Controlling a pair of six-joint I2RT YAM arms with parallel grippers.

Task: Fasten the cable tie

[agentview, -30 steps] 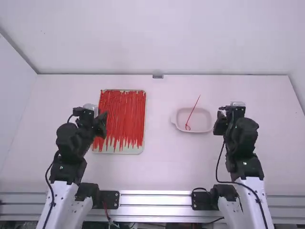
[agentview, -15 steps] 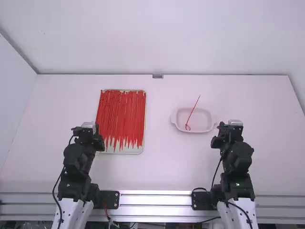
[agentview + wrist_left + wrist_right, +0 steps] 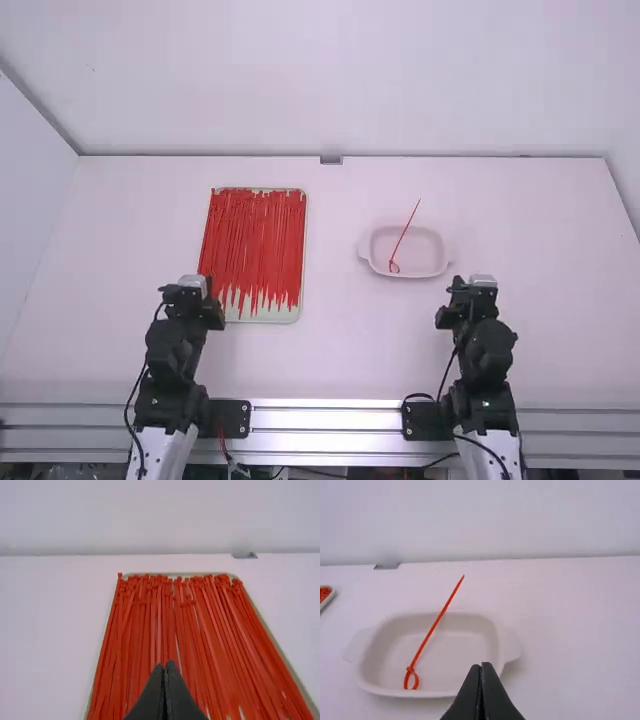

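One looped red tie (image 3: 431,632) is lying in one white dish (image 3: 507,645).
Beside dish: one tray (image 3: 270,316) of straight ties (image 3: 252,250); left gripper (image 3: 164,667), right gripper (image 3: 481,667) are sitting closed, empty.

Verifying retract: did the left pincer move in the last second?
Yes. The left pincer has drawn back toward its base, from over the tray's left edge to just off its near-left corner.
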